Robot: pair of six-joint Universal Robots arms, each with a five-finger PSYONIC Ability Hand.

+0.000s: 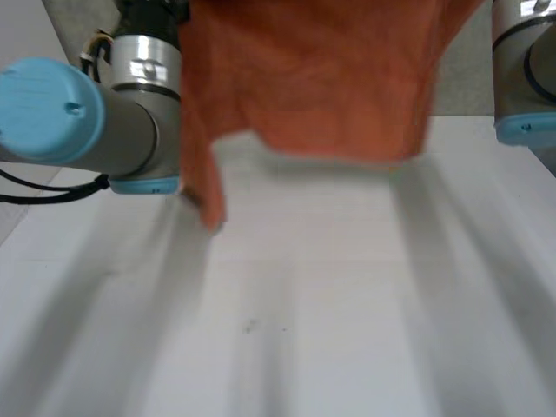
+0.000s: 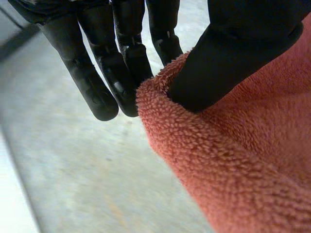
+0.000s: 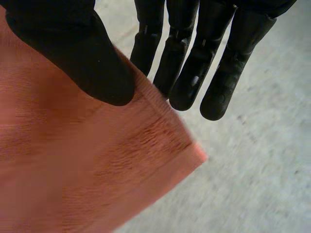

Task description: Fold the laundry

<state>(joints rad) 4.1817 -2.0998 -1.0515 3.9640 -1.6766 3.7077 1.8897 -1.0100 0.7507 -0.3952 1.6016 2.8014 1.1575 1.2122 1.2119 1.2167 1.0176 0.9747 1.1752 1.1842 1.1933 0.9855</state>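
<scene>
We see an orange towel (image 1: 313, 78) held up in the air above the white desk (image 1: 347, 330), spread between the two arms. Its pile is looped and nubbly, thick terry. In the head view it hangs as a broad sheet whose lower edge runs roughly level and clear of the desk. On the left side a narrower strip drops lower than the rest and ends beside the left arm (image 1: 104, 122). In the right wrist view we see a flat woven band running along the edge to a corner.

The left hand (image 2: 233, 48) pinches an edge of the towel. Its thumb presses into the rolled, fuzzy rim, and its straight fingers (image 2: 97, 82) lie just beside and behind the cloth. The right hand (image 3: 73, 53) grips near the banded corner. Its thumb lies on the face of the towel, and its straight fingers (image 3: 194, 73) reach out from behind it.

The right arm (image 1: 526, 69) stands at the towel's other side. Below the towel the desk shows soft shadows and a few small dark specks.
</scene>
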